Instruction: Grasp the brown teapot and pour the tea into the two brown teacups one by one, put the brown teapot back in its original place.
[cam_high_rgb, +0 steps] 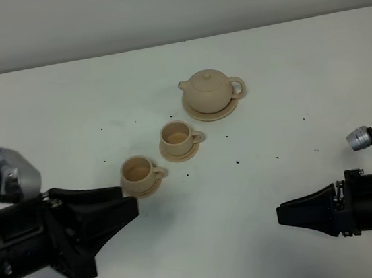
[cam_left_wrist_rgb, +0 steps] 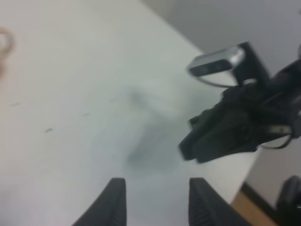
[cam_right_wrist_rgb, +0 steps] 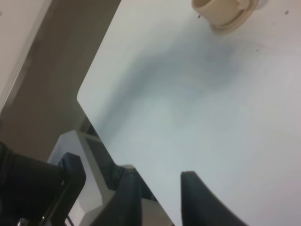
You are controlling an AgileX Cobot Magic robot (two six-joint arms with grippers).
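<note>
While the teapot sits on its saucer, grasping looks not yet begun: left end effector and right end effector hang spread and empty, well apart from it; next, the right should reach its handle.

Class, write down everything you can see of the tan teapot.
The teapot is pale tan, round and squat, matte like ceramic. Its knobbed lid is on, the short spout points left in the high view, the loop handle right. It stands upright on its wide saucer, far back on the white table; nothing else touches it.
</note>
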